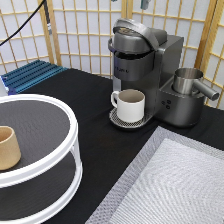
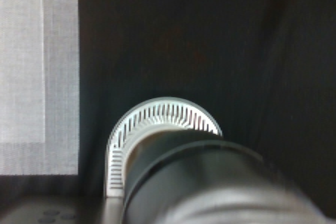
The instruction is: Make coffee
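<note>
The grey coffee machine (image 1: 145, 65) stands at the back of the black table with its lid down. A white handled mug (image 1: 131, 105) sits under its spout on the round drip grille (image 1: 116, 120). The coffee pod is hidden from both views. Of my gripper, only a small dark tip (image 1: 144, 4) shows at the exterior view's top edge, above the machine. The wrist view looks straight down on the machine's dark rounded top (image 2: 202, 185) and the white slotted drip grille (image 2: 161, 120).
A white two-tier turntable (image 1: 60, 165) at the exterior view's left carries a tan handleless cup (image 1: 7, 147). A steel jug (image 1: 189, 81) stands on the machine's right side. A grey mat (image 1: 175, 185) covers the lower right. A blue rack (image 1: 30, 75) lies at the back left.
</note>
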